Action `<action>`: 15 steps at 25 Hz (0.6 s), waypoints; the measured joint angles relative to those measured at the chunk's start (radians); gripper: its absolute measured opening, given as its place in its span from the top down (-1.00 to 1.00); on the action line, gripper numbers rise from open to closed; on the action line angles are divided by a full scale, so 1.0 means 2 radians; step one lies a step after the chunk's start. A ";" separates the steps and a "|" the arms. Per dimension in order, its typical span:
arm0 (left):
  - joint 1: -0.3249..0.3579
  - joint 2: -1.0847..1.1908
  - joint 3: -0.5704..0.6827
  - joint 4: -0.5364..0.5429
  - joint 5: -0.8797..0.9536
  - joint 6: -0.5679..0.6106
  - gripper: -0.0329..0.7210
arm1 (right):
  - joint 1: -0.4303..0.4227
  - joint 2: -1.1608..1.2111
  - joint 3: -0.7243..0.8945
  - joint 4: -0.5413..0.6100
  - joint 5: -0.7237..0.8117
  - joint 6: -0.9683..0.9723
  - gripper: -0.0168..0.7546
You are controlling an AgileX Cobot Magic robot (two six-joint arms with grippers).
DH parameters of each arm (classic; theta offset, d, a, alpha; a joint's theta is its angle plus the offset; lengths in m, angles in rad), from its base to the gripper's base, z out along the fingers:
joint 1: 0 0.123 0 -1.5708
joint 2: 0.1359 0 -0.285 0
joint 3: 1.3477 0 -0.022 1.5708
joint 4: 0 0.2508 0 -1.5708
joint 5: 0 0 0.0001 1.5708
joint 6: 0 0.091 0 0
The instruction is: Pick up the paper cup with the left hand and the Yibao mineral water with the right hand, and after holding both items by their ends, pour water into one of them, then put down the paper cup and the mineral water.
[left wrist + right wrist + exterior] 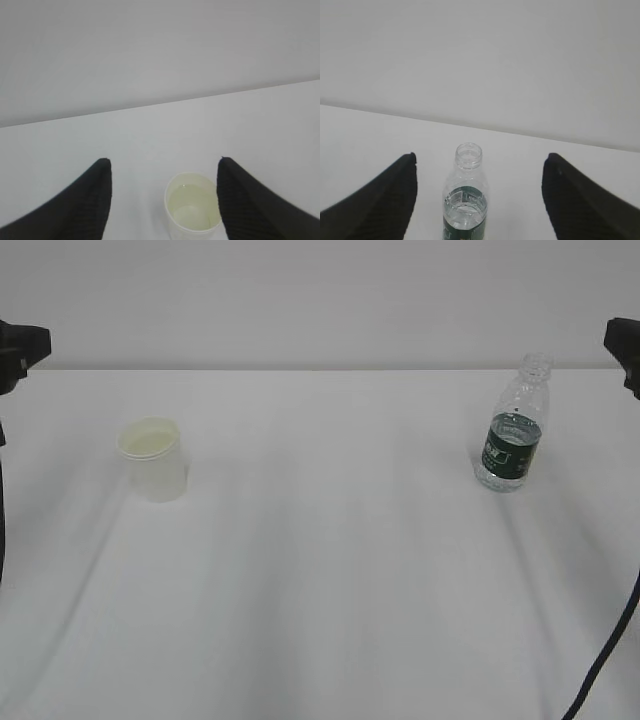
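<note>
Paper cup (154, 458) stands upright near the counter's (330, 580) left edge, Yibao mineral water (514, 430) upright and uncapped near the right edge, well apart. Left gripper (162, 200) jaws apart, cup between them, closer to the right finger (250, 205). Right gripper (477, 200) jaws wide apart, bottle ahead, slightly left of centre. Each arm is nearest its own object; neither is gripped.

Bottle (465, 210) base cropped; cup (193, 207) base cropped.
</note>
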 joint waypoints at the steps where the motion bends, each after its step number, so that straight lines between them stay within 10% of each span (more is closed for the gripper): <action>1: 0.000 -0.004 0.000 0.000 0.006 0.000 -0.33 | 0.000 -0.005 0.000 0.000 0.003 0.000 -0.57; 15: 0.000 -0.049 0.000 0.021 0.054 0.000 -0.41 | 0.000 -0.051 0.000 -0.016 0.059 0.000 -0.57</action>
